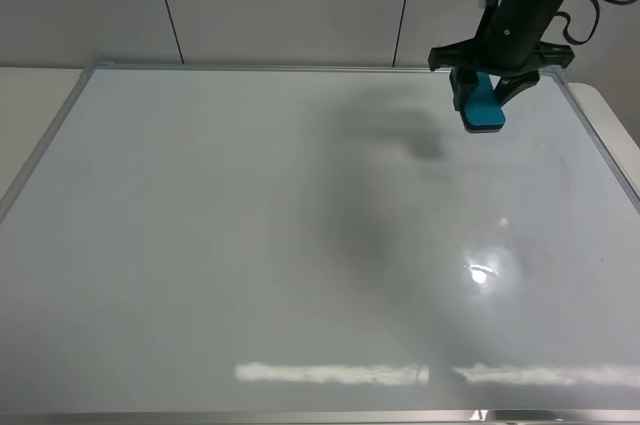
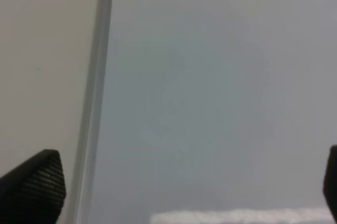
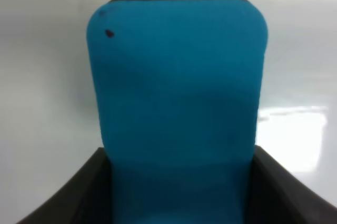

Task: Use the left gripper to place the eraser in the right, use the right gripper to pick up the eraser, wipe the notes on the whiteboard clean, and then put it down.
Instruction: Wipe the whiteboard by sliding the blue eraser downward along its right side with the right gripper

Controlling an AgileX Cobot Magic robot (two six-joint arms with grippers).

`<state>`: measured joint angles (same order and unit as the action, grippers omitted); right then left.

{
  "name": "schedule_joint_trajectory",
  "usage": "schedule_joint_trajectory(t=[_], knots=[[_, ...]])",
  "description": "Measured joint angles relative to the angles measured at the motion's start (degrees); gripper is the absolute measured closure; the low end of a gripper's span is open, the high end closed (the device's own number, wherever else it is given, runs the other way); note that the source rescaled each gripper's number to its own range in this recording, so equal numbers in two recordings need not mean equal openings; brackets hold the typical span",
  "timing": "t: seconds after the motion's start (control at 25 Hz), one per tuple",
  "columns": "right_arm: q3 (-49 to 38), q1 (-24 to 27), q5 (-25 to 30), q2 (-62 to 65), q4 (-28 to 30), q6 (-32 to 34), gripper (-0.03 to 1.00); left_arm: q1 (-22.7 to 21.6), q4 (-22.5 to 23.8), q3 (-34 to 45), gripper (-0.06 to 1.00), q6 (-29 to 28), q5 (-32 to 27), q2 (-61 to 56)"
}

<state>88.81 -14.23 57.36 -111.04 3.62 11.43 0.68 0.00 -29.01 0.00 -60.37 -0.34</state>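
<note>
Whiteboard (image 1: pixel 250 245) fills nearly the whole frame, glossy and showing no red marks. Upper right, the right gripper (image 1: pixel 487 95) is clamped on the teal eraser (image 1: pixel 482 105), raised above the board. The left gripper (image 2: pixel 174 182) has its jaws spread wide, holding nothing.

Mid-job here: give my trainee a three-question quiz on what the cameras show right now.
1. True or false: the right pincer is shut on the eraser.
2. Where is the eraser? A) lying flat at the whiteboard's centre B) held near the board's far right corner C) off the board
3. Fill in: the left pincer is ____, holding nothing.

Key: 1 true; 2 B; 3 open.
</note>
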Motion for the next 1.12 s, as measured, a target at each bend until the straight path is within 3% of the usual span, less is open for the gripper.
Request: schedule_joint_trajectory(t=[0.12,0.32,0.44,0.72,1.12], knots=[[-1.1,-0.8,3.9,3.6,1.5,2.6,0.95,0.0,0.0,0.0,-0.06,0.0,0.0,0.0],[-10.1,-1.2,4.2,10.2,2.8,7.3,0.95,0.0,0.0,0.0,-0.06,0.0,0.0,0.0],[-22.2,-1.8,-3.4,16.6,0.5,8.4,0.95,0.0,0.0,0.0,-0.06,0.0,0.0,0.0],[-38.6,-2.1,-12.5,19.9,-3.6,8.5,0.95,0.0,0.0,0.0,-0.06,0.0,0.0,0.0],[-43.1,-3.2,-17.1,19.7,-4.8,8.4,0.95,0.0,0.0,0.0,-0.06,0.0,0.0,0.0]])
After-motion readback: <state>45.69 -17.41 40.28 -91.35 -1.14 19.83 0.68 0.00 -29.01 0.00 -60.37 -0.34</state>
